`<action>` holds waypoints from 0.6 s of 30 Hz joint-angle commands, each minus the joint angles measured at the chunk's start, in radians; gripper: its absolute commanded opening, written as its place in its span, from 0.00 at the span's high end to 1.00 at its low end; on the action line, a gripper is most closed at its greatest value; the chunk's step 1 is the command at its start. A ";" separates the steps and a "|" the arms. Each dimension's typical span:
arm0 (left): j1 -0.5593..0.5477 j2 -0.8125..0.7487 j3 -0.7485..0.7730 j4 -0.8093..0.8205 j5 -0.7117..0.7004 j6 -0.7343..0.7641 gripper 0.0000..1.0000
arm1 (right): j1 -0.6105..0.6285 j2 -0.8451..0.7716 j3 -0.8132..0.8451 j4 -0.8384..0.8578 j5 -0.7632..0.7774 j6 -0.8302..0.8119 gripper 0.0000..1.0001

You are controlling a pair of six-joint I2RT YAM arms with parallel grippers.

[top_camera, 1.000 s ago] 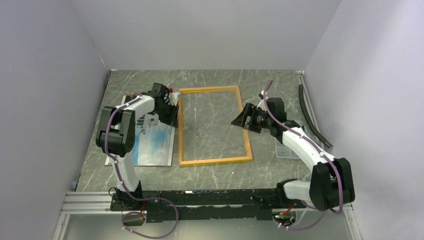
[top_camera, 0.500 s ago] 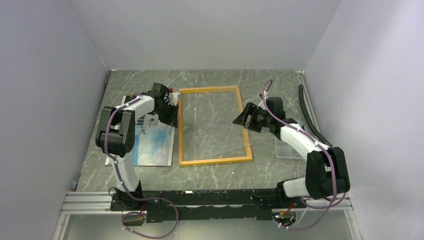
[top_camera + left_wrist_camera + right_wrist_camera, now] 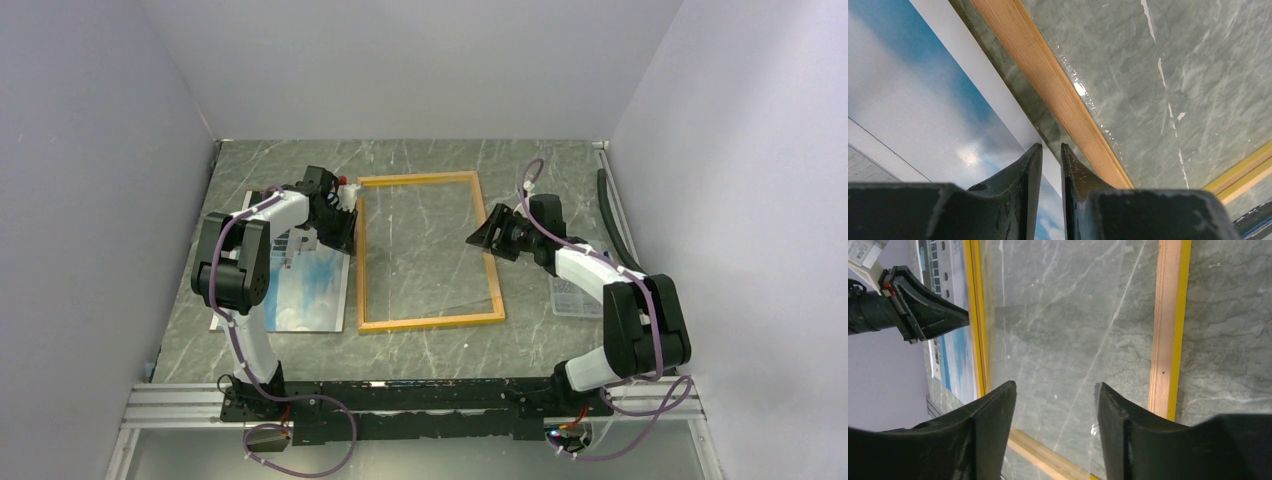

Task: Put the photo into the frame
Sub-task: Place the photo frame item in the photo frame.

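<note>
The frame (image 3: 430,322) lies flat mid-table, its wood-coloured side up and its yellow edge showing, with the marble visible through the clear pane. The photo (image 3: 300,295) lies picture-up just left of it, apart from it by a thin strip of table. My left gripper (image 3: 342,232) sits low over the photo's right white margin (image 3: 1013,120), next to the frame's left rail (image 3: 1058,85). Its fingers (image 3: 1049,146) are almost shut, with a thin slit and nothing between them. My right gripper (image 3: 478,238) hovers open and empty over the pane (image 3: 1055,385), inside the right rail (image 3: 1168,315).
A black strip (image 3: 620,230) lies along the right wall. A flat clear packet (image 3: 575,297) lies under my right forearm. Grey walls close in the table on three sides. In the right wrist view, the left gripper (image 3: 930,312) shows beyond the frame's far rail.
My right arm has drawn its elbow back toward its base, and its open gripper has shifted slightly toward the back. The left arm, photo and frame have not moved.
</note>
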 commanded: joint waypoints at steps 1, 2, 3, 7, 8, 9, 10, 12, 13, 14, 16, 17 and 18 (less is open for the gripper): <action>-0.008 -0.026 0.001 -0.015 0.005 0.014 0.74 | -0.007 0.021 0.049 0.097 -0.042 0.008 0.43; -0.008 -0.027 0.001 -0.016 0.003 0.015 0.74 | -0.007 0.022 0.049 0.101 -0.043 0.010 0.48; -0.008 -0.028 0.001 -0.017 0.003 0.014 0.74 | -0.007 0.017 0.044 0.108 -0.043 0.013 0.52; -0.008 -0.033 0.001 -0.020 0.001 0.017 0.75 | -0.007 -0.018 0.023 0.115 -0.029 0.015 0.69; -0.008 -0.033 0.001 -0.018 0.001 0.017 0.75 | -0.007 -0.029 0.018 0.117 -0.028 0.015 0.74; -0.008 -0.032 0.000 -0.017 0.001 0.017 0.75 | -0.007 -0.042 0.011 0.119 -0.027 0.014 0.78; -0.008 -0.030 0.000 -0.017 0.000 0.017 0.75 | -0.007 -0.055 0.006 0.123 -0.026 0.014 0.83; -0.008 -0.025 0.003 -0.020 0.000 0.017 0.75 | -0.005 -0.083 -0.009 0.139 -0.032 0.014 0.92; -0.009 -0.023 0.004 -0.020 0.000 0.015 0.75 | -0.003 -0.099 -0.018 0.150 -0.035 0.013 0.94; -0.008 -0.022 0.005 -0.018 0.000 0.014 0.75 | 0.002 -0.112 -0.023 0.160 -0.040 0.010 0.95; -0.008 -0.020 0.011 -0.019 0.000 0.011 0.75 | 0.010 -0.135 -0.033 0.180 -0.050 0.003 0.97; -0.009 -0.018 0.012 -0.020 -0.001 0.009 0.75 | 0.020 -0.146 -0.036 0.191 -0.053 0.001 1.00; -0.008 -0.018 0.015 -0.022 -0.001 0.007 0.75 | 0.031 -0.156 -0.037 0.194 -0.049 -0.002 1.00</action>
